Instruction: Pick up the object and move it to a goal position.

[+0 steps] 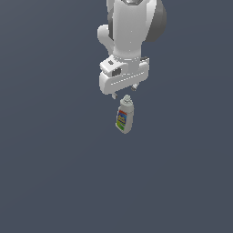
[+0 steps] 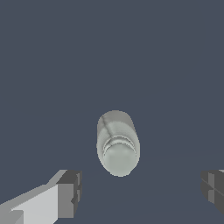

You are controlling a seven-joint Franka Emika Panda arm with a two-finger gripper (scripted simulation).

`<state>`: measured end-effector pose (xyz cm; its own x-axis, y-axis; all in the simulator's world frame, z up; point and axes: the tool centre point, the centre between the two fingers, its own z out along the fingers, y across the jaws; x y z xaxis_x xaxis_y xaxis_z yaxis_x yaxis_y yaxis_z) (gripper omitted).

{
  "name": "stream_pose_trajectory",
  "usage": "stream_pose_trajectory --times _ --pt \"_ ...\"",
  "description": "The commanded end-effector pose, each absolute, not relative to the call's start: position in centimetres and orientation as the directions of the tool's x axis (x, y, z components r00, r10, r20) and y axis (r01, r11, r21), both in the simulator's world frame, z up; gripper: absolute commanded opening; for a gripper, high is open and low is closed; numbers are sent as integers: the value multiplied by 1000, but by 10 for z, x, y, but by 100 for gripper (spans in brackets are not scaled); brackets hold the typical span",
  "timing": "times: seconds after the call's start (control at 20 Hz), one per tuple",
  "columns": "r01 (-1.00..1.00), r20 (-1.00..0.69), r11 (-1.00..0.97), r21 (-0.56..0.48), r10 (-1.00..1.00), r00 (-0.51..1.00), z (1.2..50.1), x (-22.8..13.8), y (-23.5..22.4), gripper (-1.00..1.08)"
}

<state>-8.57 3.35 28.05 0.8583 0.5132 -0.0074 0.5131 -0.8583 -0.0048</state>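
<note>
**One arm, one bottle, two spread fingers**

You see a single bottle (image 1: pixel 124 116) standing upright on the dark grey floor (image 1: pixel 45 173), cap up, its coloured label facing the exterior view. One gripper (image 1: pixel 128 91) hangs directly above the cap, close to it but apart. In the wrist view you look down on the bottle's cap and shoulders (image 2: pixel 117 142). The two fingers (image 2: pixel 70 192) stand wide open, one to each side of the bottle, touching nothing and holding nothing.
</note>
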Motion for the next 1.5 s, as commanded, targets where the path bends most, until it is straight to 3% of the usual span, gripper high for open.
stream_pose_trajectory --times 0.0,0.65,1.45 --pt "550 -4 -835 -3 550 835 280 -87 37 100" --pt "597 0 -802 0 597 802 278 -88 41 100" --pt "601 0 -799 0 601 799 230 -89 42 100"
